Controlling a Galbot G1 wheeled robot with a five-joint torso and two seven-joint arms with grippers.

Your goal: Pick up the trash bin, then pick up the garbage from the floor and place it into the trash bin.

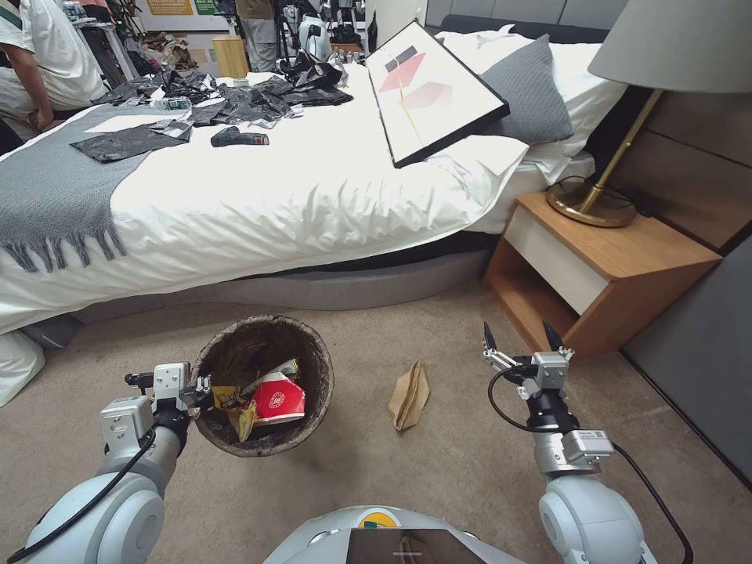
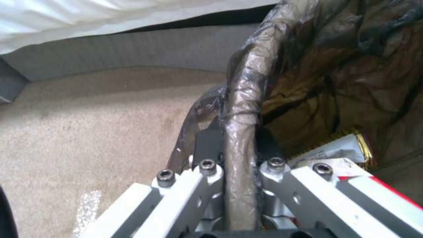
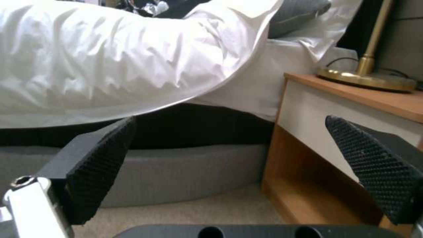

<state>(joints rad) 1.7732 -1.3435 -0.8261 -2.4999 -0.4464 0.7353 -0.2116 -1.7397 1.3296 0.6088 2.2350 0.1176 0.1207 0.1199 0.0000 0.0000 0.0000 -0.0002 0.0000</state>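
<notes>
One piece of garbage that we can see is still on the carpet (image 1: 470,486): a brown paper wrapper (image 1: 409,395), lying between the trash bin (image 1: 262,384) and our right gripper (image 1: 523,341). Inside the bin we already have a red-and-white wrapper (image 1: 278,398) and a yellow snack packet (image 1: 232,401), resting against the dark bag liner (image 2: 335,66).

Our left gripper (image 1: 197,389) holds the bin at its near-left rim, jaws closed over the liner-covered edge with one finger outside and one inside; the left wrist view shows the rim pinched between them. The bin looks held slightly off the carpet, though we cannot be sure it is clear of it.

Our right gripper hangs empty beside the wooden nightstand (image 1: 619,270), its jaws spread wide and its pads (image 3: 99,165) facing the bed base (image 3: 176,175).

We judge the main risk to be the left hold: the pinch sits on slippery plastic film at one side, so the bin could tilt, slide out, or spill. On the right, the flat, thin paper may be hard to pinch off the carpet, and the nightstand corner sits close to that arm.
</notes>
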